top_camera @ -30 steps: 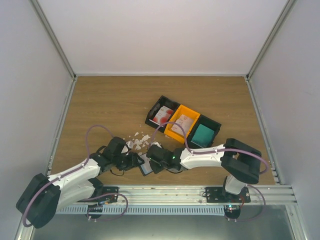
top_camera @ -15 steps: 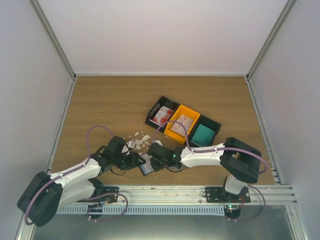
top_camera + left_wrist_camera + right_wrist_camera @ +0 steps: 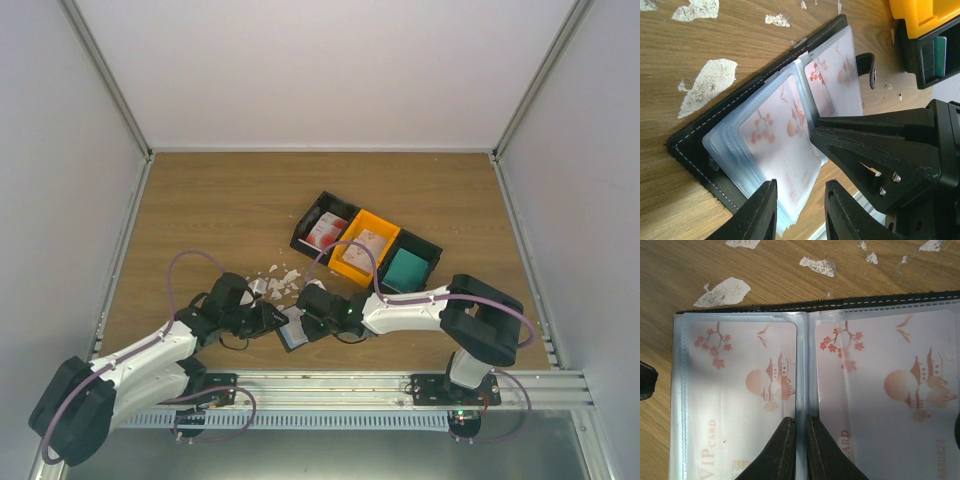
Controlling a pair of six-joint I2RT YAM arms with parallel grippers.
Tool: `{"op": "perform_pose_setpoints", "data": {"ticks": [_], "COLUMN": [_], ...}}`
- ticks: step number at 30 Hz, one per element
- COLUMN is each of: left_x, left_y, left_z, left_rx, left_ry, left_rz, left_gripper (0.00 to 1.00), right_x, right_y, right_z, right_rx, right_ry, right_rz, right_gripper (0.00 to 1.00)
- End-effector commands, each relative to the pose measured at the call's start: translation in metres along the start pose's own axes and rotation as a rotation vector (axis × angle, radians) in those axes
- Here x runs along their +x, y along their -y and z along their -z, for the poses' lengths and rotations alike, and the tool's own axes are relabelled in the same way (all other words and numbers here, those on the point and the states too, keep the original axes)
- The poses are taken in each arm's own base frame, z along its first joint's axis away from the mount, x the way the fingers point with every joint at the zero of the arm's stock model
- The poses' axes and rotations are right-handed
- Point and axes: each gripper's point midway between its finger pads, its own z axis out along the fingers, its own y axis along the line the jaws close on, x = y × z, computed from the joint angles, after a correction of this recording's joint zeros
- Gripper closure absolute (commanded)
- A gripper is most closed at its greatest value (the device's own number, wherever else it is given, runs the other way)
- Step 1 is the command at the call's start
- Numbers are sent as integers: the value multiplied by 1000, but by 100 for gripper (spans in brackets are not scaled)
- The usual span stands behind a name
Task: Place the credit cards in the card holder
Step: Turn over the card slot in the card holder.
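Wooden table point(image 3: 200, 220): my left gripper point(image 3: 800, 186) stands spread astride the sleeve corner of the open card holder point(image 3: 730, 145) lying between my arms. Blossom-printed credit cards point(image 3: 747, 375) sit inside, my right gripper point(image 3: 800, 419) pinches its centre fold, and the bins point(image 3: 366, 250) lie beyond.
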Motion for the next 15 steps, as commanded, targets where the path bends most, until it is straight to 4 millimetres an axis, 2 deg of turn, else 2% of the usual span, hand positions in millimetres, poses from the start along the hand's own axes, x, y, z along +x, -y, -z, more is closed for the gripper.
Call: {"op": "perform_pose_setpoints", "data": {"ticks": [1, 8, 15], "left_x": [-5, -3, -3], "left_y": [4, -2, -1], "left_z": [-1, -7, -12], "left_rx": [17, 7, 22], "left_ry": [12, -11, -26], "left_rz": [-1, 9, 8], "left_gripper": [70, 67, 70], "right_x": [27, 28, 27], "right_y": [23, 23, 22], "right_z": [-11, -12, -12], "right_rx": [68, 66, 63], "right_ry": [-87, -93, -90], "right_rz": [-3, -4, -1], "right_gripper": [91, 91, 91]}}
